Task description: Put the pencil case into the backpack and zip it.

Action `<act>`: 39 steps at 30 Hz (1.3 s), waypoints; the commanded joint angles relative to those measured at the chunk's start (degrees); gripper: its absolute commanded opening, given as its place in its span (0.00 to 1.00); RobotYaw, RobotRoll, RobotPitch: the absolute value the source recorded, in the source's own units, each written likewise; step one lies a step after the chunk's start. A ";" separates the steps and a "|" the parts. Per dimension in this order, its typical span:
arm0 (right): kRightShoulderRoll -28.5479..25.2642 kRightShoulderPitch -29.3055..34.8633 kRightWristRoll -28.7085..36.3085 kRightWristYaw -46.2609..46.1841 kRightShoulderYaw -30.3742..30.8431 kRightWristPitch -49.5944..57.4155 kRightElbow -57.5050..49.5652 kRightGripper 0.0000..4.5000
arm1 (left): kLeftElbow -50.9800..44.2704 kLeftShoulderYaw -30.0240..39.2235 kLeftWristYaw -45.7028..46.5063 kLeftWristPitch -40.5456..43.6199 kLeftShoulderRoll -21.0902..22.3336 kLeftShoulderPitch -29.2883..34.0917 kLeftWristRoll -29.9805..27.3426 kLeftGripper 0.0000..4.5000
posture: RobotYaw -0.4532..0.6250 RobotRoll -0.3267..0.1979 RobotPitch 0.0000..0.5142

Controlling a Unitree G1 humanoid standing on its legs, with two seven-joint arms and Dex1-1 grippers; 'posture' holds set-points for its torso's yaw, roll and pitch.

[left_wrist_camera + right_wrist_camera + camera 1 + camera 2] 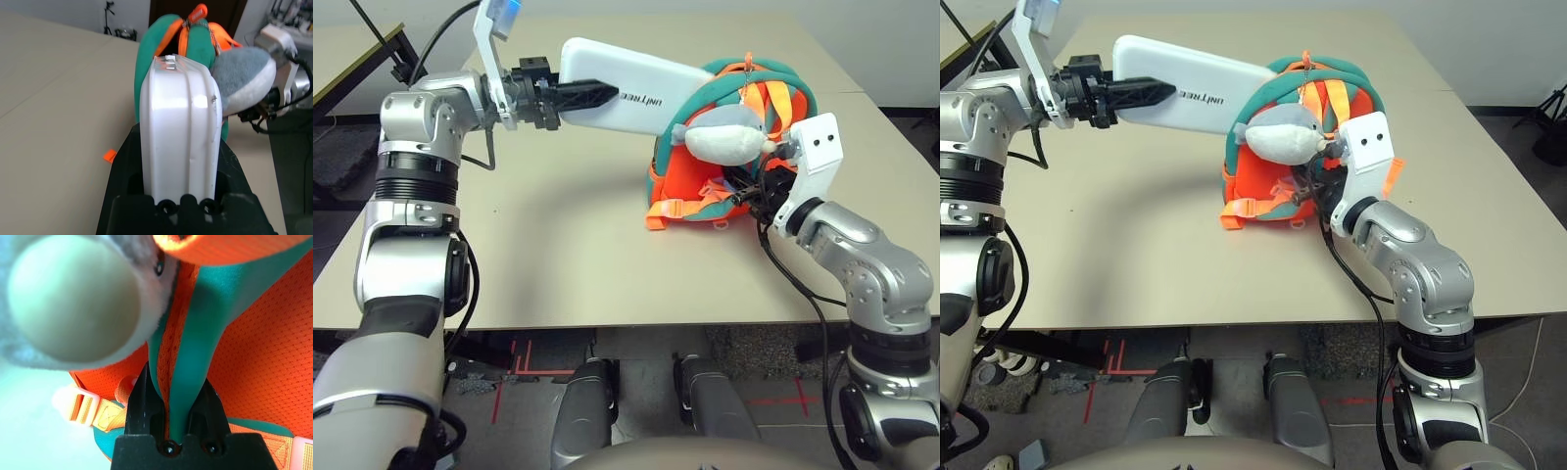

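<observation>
My left gripper (582, 95) clamped the white pencil case (636, 86) in the air, its far end reaching the top of the orange backpack (705, 181) at three o'clock on the table (558, 245), while my right gripper (171, 406) pinched the backpack's teal trim (195, 347) beside the plush toy (724, 137).

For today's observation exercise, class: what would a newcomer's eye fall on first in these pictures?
First, the white pencil case, held in the air by the left tool and reaching toward the top of the backpack. Next, the orange backpack with teal trim on the table's right side, a grey-white plush toy on it. The right tool pinches its teal edge.
</observation>
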 commanded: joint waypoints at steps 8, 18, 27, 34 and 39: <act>0.10 -0.33 -0.98 0.14 1.30 -0.25 2.10 0.05 | 18.30 -1.82 -1.28 -14.01 -10.69 -10.60 8.82 0.28 | 0.25 0.62 0.23; 0.52 -0.46 -1.45 -0.08 1.49 -0.43 1.80 0.05 | 30.67 -1.09 -1.13 -18.87 -17.19 -16.00 14.06 0.28 | 0.23 0.62 0.23; 0.92 -0.24 -1.90 -0.06 1.72 -0.59 1.60 0.05 | 33.90 0.19 5.75 -21.54 -21.43 -16.19 18.01 0.28 | 0.22 0.62 0.23; 1.10 -0.15 -2.06 0.17 1.85 -0.59 1.60 0.05 | 32.47 3.67 2.01 -19.85 -18.72 -18.25 16.34 0.85 | 0.23 0.62 0.24; 1.09 -0.22 -2.24 0.63 2.22 -0.81 2.20 0.05 | 28.77 7.46 -3.69 -15.63 -14.03 -20.79 13.09 1.00 | 0.24 0.62 0.24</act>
